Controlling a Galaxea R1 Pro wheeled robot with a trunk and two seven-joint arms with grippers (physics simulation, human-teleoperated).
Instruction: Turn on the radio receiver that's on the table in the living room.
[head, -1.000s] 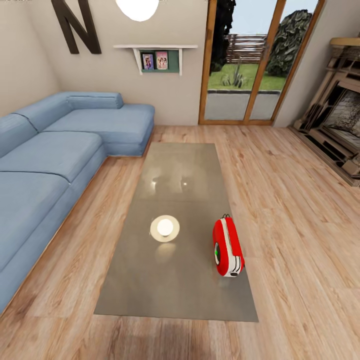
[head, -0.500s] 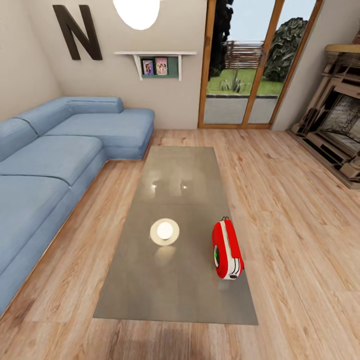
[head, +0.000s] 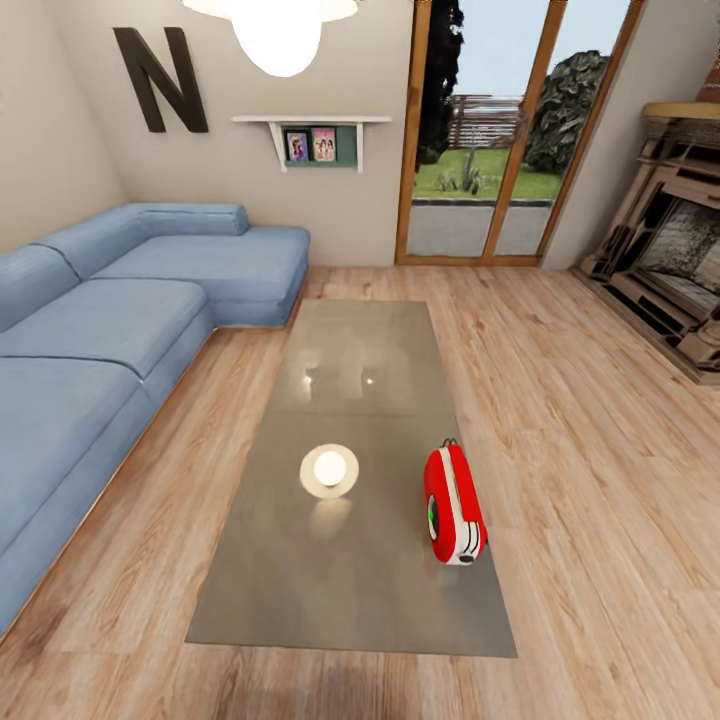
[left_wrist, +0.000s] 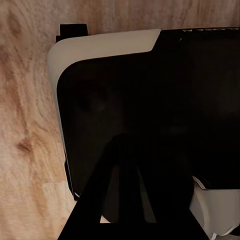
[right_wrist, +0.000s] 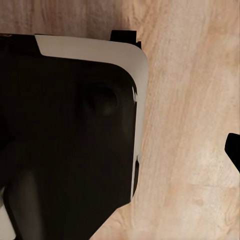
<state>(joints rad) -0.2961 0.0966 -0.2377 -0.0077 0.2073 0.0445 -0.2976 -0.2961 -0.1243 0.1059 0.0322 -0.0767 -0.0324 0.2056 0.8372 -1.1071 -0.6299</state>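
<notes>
Lettering in the living room amounts to one large dark "N" mounted high on the beige wall above the blue sectional sofa; no brand name or label can be read on the radio receiver at this size. The small red radio, with its white trim stripe and round dark dial showing a touch of green, stands on its edge near the right-hand edge of the table, toward the near end of the long glossy top. A thin wire handle rises from its far end. Beside it, toward the middle of the tabletop, glows the round reflection of the pendant lamp hanging overhead.

A white wall shelf carries two framed pictures, too small to make out. Wood-framed glass doors open onto a lawn and fence, and a fireplace fills the right-hand wall. Light wood planks cover the floor.

Both wrist cameras look down at the robot's own dark, white-edged body over the plank floor, well apart from the radio. In the left wrist view dark finger shapes overlap that body; whether either gripper is open or closed cannot be told.
</notes>
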